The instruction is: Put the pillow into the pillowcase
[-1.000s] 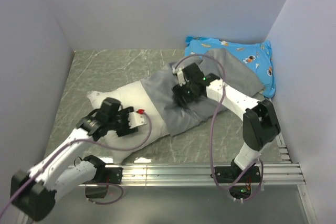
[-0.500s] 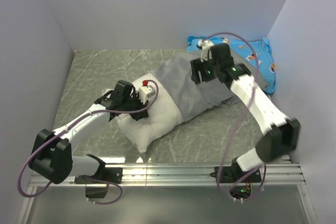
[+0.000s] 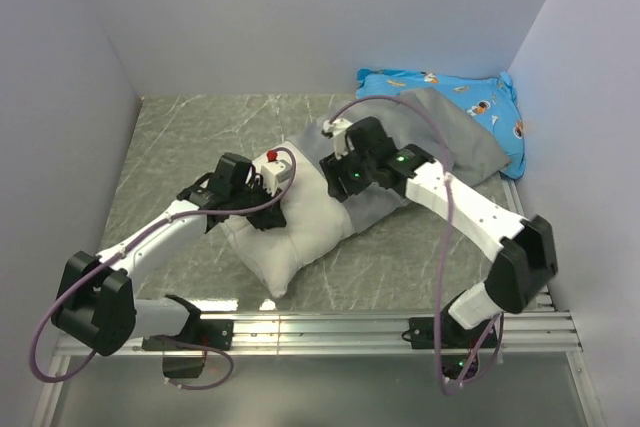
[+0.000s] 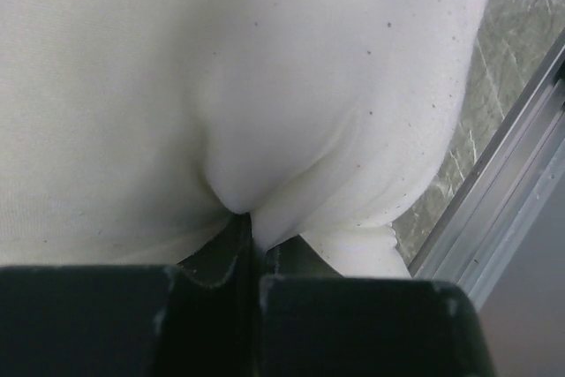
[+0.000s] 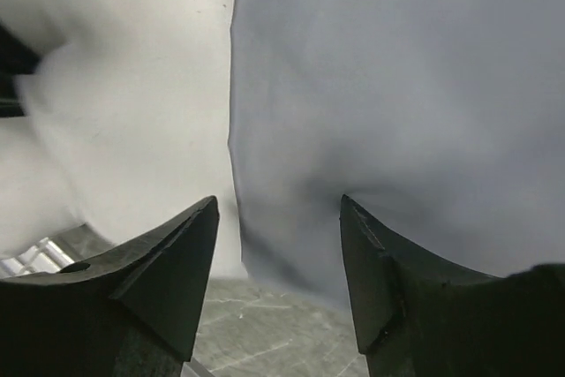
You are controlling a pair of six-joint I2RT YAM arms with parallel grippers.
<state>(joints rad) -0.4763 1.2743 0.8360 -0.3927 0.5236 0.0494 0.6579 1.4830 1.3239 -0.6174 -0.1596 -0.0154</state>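
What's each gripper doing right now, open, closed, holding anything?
Left gripper: shut on a fold of the pillow.
Right gripper: open, over the pillowcase edge, gripping nothing.

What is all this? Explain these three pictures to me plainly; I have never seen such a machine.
These are two robot arms bolted at the near edge of a table. The wide picture comes from a fixed camera above and behind them. The other two come from small cameras on each wrist, looking out past that arm's own fingers.

On the table lies a white pillow, and its far part appears tucked inside a grey pillowcase. A blue cartoon-printed pillow lies in the far right corner.

The left gripper is shut, pinching a fold of the white pillow. The right gripper is open and holds nothing. It is poised over the pillowcase's edge, where grey meets white.
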